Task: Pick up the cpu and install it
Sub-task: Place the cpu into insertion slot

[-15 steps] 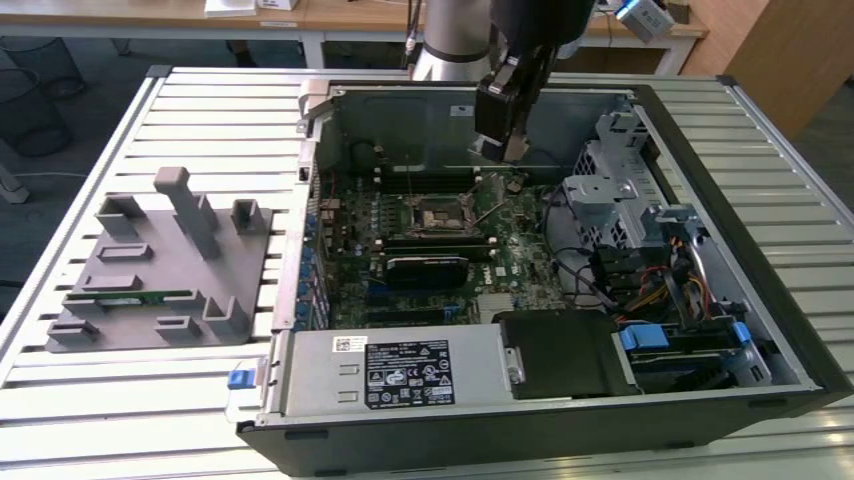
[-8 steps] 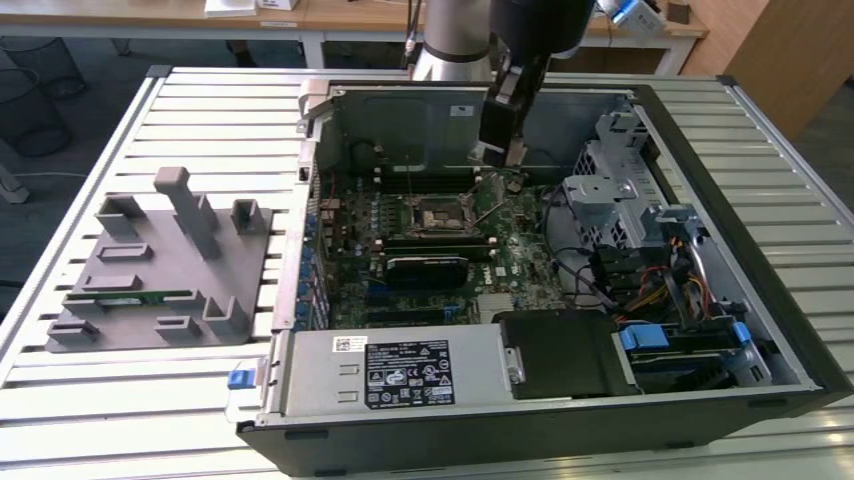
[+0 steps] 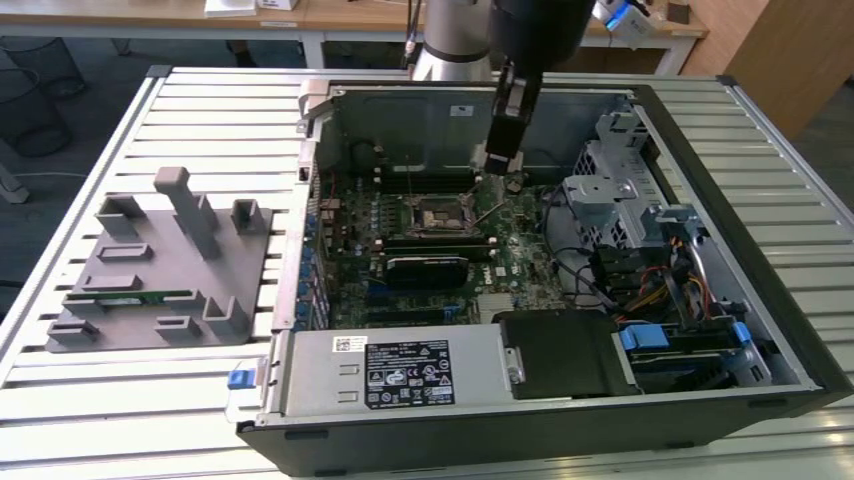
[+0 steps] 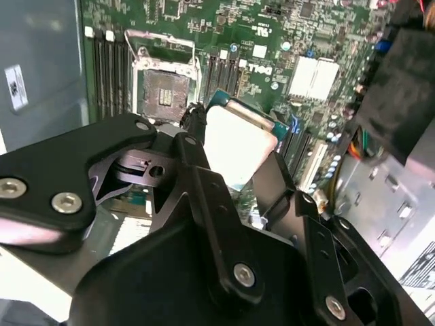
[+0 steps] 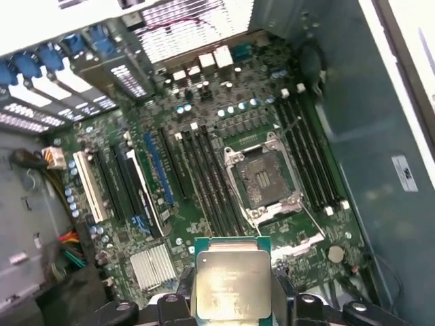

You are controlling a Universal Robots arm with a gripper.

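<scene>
Fingers (image 4: 197,159) clamp opposite edges of the cpu (image 5: 231,282), which sits between them above the motherboard (image 5: 170,102). Its metal top faces the wrist. It is square, with no evident long axis. The gripper (image 3: 501,168) points down into the open case (image 3: 400,120), near the empty socket (image 5: 262,178).

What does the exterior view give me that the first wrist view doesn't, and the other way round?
Exterior view: the open computer case on the slatted table, the grey fixture at the exterior view's left with a green memory stick lying in it, and the arm above the case.
First wrist view: the cpu clamped in the tool, silver top towards the camera, clear of the board.
Both: the motherboard and its socket, lid open and empty.
</scene>
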